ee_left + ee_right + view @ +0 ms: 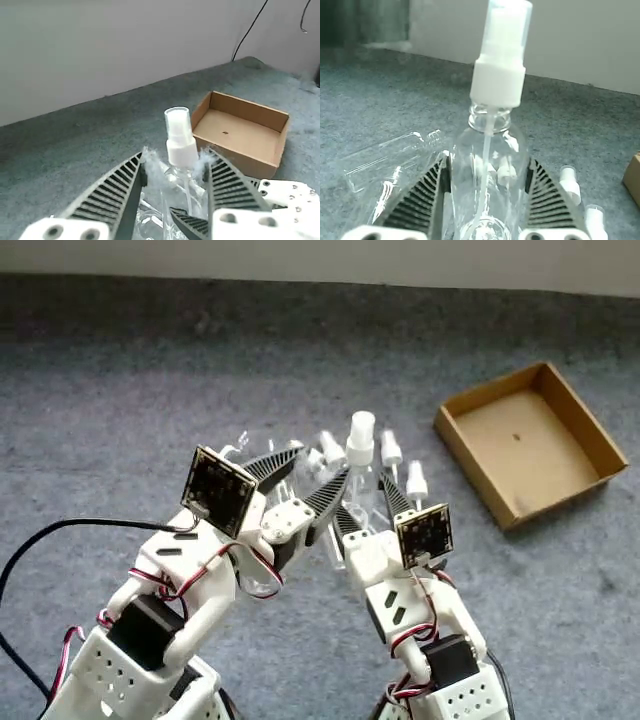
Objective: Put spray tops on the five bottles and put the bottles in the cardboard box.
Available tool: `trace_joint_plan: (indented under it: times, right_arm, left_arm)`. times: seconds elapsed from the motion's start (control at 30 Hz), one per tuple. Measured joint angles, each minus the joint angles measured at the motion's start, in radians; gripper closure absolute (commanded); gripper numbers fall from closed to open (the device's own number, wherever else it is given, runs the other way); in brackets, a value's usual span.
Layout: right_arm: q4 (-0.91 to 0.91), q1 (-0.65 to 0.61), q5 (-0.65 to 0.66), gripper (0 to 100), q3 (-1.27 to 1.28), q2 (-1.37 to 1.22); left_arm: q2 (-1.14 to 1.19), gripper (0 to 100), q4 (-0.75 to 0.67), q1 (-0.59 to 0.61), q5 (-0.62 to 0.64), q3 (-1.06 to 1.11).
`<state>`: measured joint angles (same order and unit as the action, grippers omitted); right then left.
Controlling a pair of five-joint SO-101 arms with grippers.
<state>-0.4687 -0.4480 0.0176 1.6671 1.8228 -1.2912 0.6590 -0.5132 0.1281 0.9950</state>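
**Spray top perched, not locked: a skewed squeeze could tip it**

The clear plastic bottle is upright between the two arms, pinched at its body by the right gripper. Its white spray top sits on the neck with the dip tube inside. The collar looks to ride above the threads, so it is probably not fully seated.

The left gripper is spread, both jaws still short of the collar on its left, with a gap showing. If it closes off-centre, the top may tilt or pop off, or the bottle may twist in the right gripper's hold.

Loose white spray tops and an empty clear bottle lie just beside it on the grey carpeted bench and could be knocked. The open brown cardboard box sits well apart.
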Motion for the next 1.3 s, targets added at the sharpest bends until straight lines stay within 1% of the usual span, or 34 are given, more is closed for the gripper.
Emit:
trace_joint_plan:
  times: [0.07, 0.17, 0.23, 0.33, 0.43, 0.5, 0.57, 0.67, 0.8, 0.97, 1.13, 1.3]
  right_arm:
    - [0.000, 0.000, 0.000, 91.7, 0.000, 0.000]
    - [0.000, 0.000, 0.000, 91.7, 0.000, 0.000]
    - [0.000, 0.000, 0.000, 91.7, 0.000, 0.000]
    - [0.000, 0.000, 0.000, 91.7, 0.000, 0.000]
    - [0.000, 0.000, 0.000, 91.7, 0.000, 0.000]
    - [0.000, 0.000, 0.000, 91.7, 0.000, 0.000]
    - [0.000, 0.000, 0.000, 91.7, 0.000, 0.000]
    - [0.000, 0.000, 0.000, 91.7, 0.000, 0.000]
    - [0.000, 0.000, 0.000, 91.7, 0.000, 0.000]
    - [0.000, 0.000, 0.000, 91.7, 0.000, 0.000]
    - [0.000, 0.000, 0.000, 91.7, 0.000, 0.000]
    - [0.000, 0.000, 0.000, 91.7, 0.000, 0.000]
  left_arm:
    - [0.000, 81, 0.000, 0.011, 0.000, 0.000]
    - [0.000, 71, 0.000, 0.006, 0.000, 0.000]
    - [0.000, 68, 0.000, 0.015, 0.000, 0.000]
    - [0.000, 71, 0.000, 0.012, 0.000, 0.000]
    - [0.000, 76, -0.009, 0.009, 0.000, 0.005]
    - [0.005, 79, -0.055, 0.018, 0.000, 0.026]
    - [0.044, 81, -0.130, 0.023, 0.000, 0.040]
    - [0.132, 81, -0.229, 0.021, 0.000, 0.043]
    - [0.236, 81, -0.307, 0.021, 0.000, 0.043]
    - [0.281, 81, -0.331, 0.021, 0.000, 0.043]
    - [0.290, 81, -0.414, 0.021, 0.000, 0.043]
    - [0.290, 81, -0.431, 0.021, 0.000, 0.043]
